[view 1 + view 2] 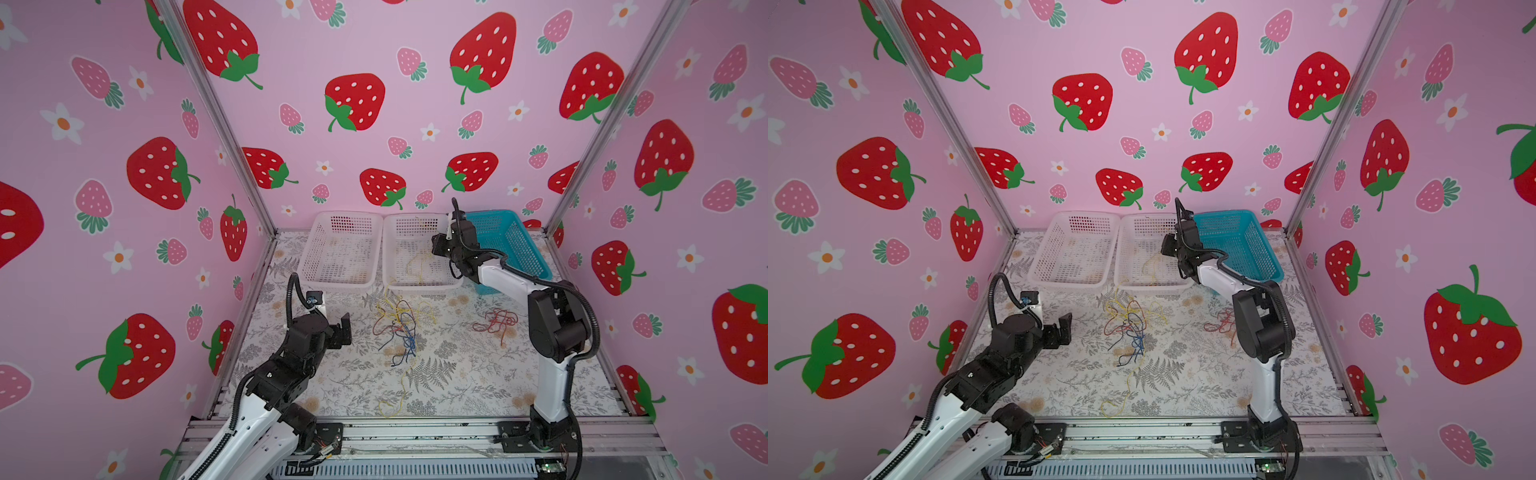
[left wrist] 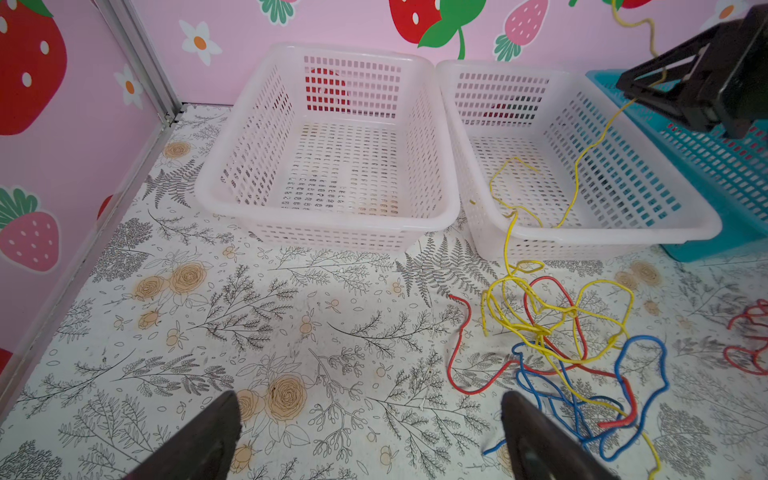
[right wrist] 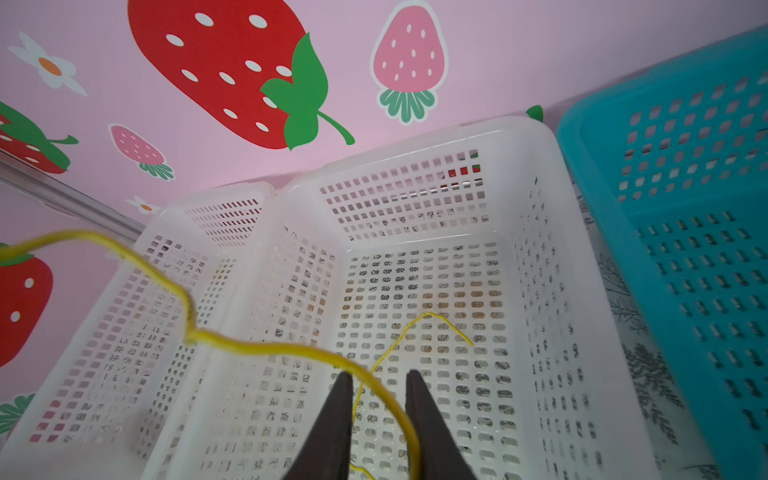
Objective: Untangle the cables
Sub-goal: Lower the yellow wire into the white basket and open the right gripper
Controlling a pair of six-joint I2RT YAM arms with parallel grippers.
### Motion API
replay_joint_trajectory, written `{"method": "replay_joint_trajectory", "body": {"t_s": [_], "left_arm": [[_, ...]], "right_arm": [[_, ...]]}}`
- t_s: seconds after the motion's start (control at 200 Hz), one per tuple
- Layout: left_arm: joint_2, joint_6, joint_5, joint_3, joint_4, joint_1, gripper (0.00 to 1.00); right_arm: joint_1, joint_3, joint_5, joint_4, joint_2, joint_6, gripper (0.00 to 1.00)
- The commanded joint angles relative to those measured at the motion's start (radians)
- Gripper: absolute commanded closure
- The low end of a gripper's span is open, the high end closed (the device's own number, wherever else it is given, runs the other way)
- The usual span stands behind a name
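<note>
The fingers (image 3: 336, 419) of my right gripper (image 3: 379, 386) stand slightly apart, and the yellow wire (image 3: 249, 347) runs loose through the gap rather than being pinched. That gripper hangs above the middle white basket (image 3: 436, 133). From it the wire drops into the basket, loops on its floor and crosses the near rim down to the tangle (image 1: 399, 328) on the table (image 1: 457, 374). My left gripper (image 2: 370, 399) is spread wide with nothing in it, raised and just left of the tangle.

I read this as the drop-off of one yellow strand. Its tail looks caught in the tangle, so my next move calls for the left side to pin the knot or draw that tail free.

There are three baskets along the far edge: two white, plus one teal basket (image 1: 532, 245) on the right. The left white basket (image 1: 338, 286) looks empty. The wires come in three colours. I count one mixed tangle of yellow, red and blue, one red bunch (image 1: 496, 322) apart on the right, and one yellow strand (image 1: 390, 399) trailing near. I cannot count the single wires inside the knot.
</note>
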Motion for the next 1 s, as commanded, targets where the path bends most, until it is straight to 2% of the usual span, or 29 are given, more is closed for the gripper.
{"method": "replay_joint_trajectory", "body": {"t_s": [0.0,0.275,0.45,0.705,0.85,0.995], "left_arm": [[0.0,0.007,0.004,0.0,0.012,0.003,0.01],[-0.001,0.009,0.007,0.0,0.01,0.003,0.01],[-0.002,0.011,0.006,-0.003,0.011,0.002,0.01],[-0.005,0.011,0.008,-0.003,0.012,0.003,0.01],[-0.005,0.013,0.009,-0.004,0.014,0.003,0.01],[-0.004,0.012,0.014,-0.004,0.015,0.003,0.01]], "right_arm": [[-0.003,0.068,0.043,-0.113,-0.019,-0.069,0.77],[-0.002,0.132,-0.01,-0.181,0.064,-0.088,1.0],[0.005,0.129,-0.056,-0.172,0.109,-0.072,1.0],[0.018,0.121,-0.063,-0.165,0.178,-0.058,1.0],[0.018,0.172,-0.065,-0.211,0.231,-0.07,1.0],[0.018,0.234,-0.076,-0.267,0.248,-0.076,0.87]]}}
